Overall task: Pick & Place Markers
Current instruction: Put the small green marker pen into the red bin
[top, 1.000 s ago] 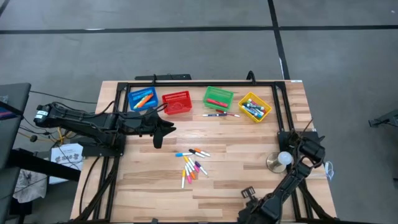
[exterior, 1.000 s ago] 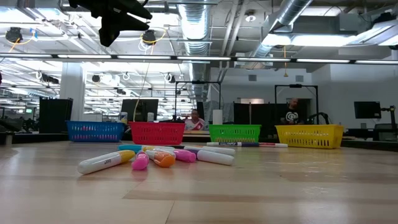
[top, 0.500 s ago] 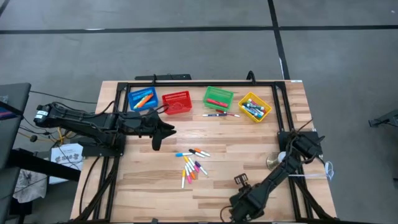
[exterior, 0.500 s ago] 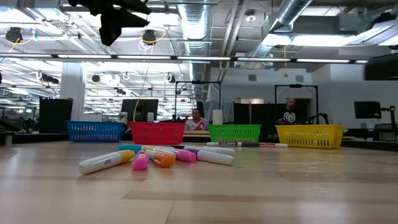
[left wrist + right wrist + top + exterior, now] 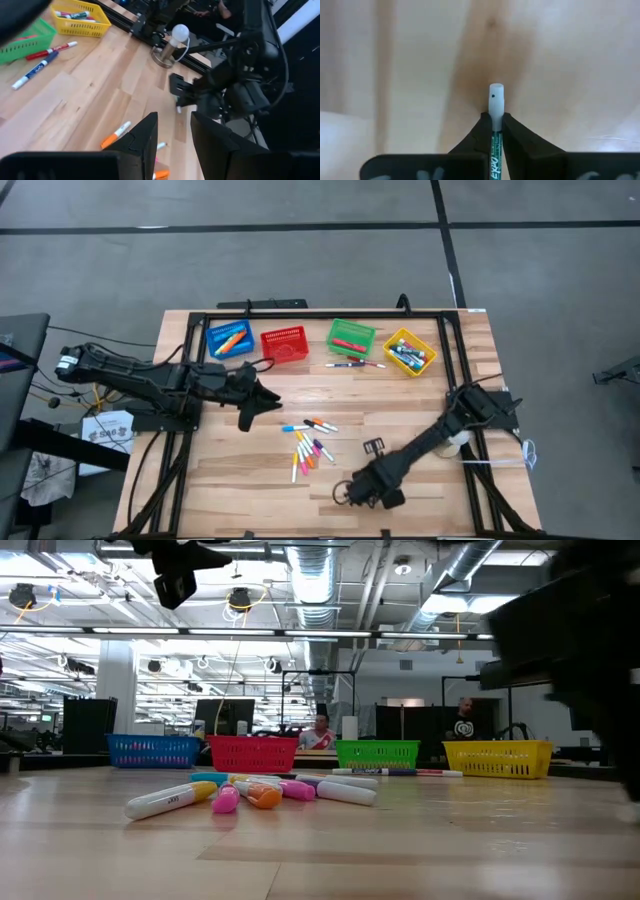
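Markers (image 5: 308,442) mostly heaped loose mid-table, a couple more (image 5: 353,364) lying just in front of the green basket (image 5: 351,337). One white marker (image 5: 496,97) pinched between the fingers of the right gripper (image 5: 352,492), out near the front edge of the table (image 5: 430,395), well apart from the heap. Blunt white end poking past the fingertips; green print along the barrel; cap hidden, so colour not certain.

Step in hand, by the look of it: carry that marker to the heap. Four in a row along the far edge: blue basket (image 5: 229,340), red basket (image 5: 284,345), green, yellow basket (image 5: 410,352).

To do it well:
- Lift clear of the wood first, then come down beside the heap rather than through it.
- Keep the grip firm; thin round barrel, likely to pivot or slip if loosened.
- Lower to the wood before letting go, not above it, to avoid a bounce onto the heap.

Left gripper (image 5: 248,408) hanging above the table between red basket and heap, fingers apart, nothing between them. Route around it.
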